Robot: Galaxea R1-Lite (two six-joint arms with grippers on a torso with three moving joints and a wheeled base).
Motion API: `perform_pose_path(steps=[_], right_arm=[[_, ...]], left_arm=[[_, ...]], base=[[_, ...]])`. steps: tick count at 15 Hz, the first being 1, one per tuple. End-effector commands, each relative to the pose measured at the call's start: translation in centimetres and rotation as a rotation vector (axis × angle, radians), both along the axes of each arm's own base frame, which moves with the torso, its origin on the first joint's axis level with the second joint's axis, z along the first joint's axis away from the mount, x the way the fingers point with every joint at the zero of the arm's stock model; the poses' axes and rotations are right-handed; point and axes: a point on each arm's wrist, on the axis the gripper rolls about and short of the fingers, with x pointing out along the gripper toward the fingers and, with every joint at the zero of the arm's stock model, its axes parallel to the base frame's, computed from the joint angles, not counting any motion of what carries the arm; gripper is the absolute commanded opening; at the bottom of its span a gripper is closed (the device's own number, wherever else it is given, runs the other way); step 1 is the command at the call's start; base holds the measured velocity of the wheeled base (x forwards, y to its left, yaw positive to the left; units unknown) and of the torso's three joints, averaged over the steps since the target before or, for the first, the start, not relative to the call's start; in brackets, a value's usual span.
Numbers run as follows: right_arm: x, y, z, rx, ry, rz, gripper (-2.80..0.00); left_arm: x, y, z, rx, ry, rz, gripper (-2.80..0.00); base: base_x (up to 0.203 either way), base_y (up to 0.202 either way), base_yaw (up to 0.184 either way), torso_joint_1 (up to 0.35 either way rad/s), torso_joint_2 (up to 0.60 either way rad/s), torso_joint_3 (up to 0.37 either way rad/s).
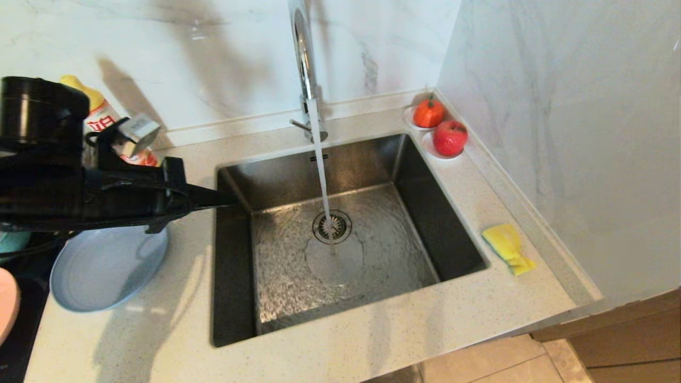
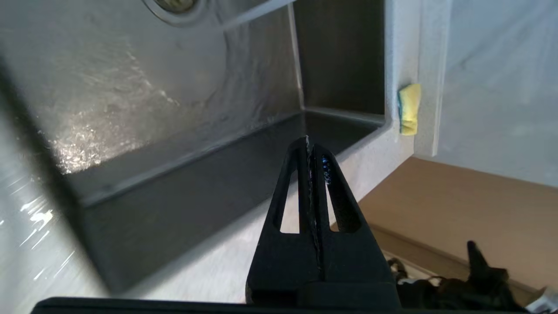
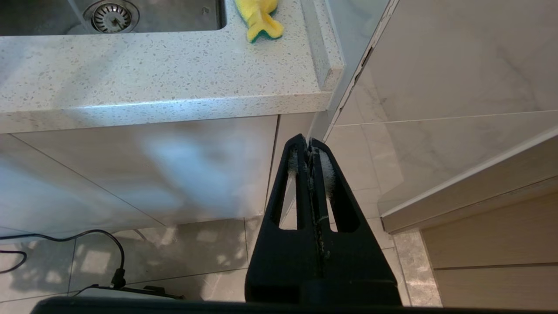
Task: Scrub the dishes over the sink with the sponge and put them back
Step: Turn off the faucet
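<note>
The steel sink point(image 1: 425, 202) takes up the middle of the counter, and water runs from the faucet point(image 1: 303, 58) onto its drain point(image 1: 332, 226). The yellow sponge point(image 1: 508, 247) lies on the counter right of the sink. A grey-blue plate point(image 1: 106, 266) lies left of the sink, and edges of a pink plate point(image 1: 7, 303) and a teal bowl point(image 1: 13, 240) show at the far left. My left gripper point(image 1: 234, 201) reaches over the sink's left rim above the grey-blue plate, shut and empty point(image 2: 308, 141). My right gripper point(image 3: 307, 141) hangs shut in front of the counter, higher than its top, holding nothing.
Two red-orange fruits point(image 1: 429, 113) point(image 1: 450, 137) sit on small white dishes at the back right corner. A yellow-capped bottle point(image 1: 101, 114) stands behind the left arm. Marble walls close the back and right sides. A cable point(image 3: 109, 248) lies on the floor.
</note>
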Motion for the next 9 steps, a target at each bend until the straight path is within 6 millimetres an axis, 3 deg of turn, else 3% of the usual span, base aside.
perform_pose_path(steps=[1,9], right_arm=[[0.0,0.0,0.0,0.0,-0.001,0.001,-2.8],[0.0,0.0,0.0,-0.001,-0.001,0.001,-2.8]], left_arm=[[3.6,-1.7,-3.4,-0.015,0.109,-0.031,-2.8],[8.2,-3.5,-3.8,-0.136,0.072,-0.004,-2.8]], base=[[0.0,0.0,0.0,0.0,0.0,0.0],[0.0,0.0,0.0,0.0,0.0,0.0]])
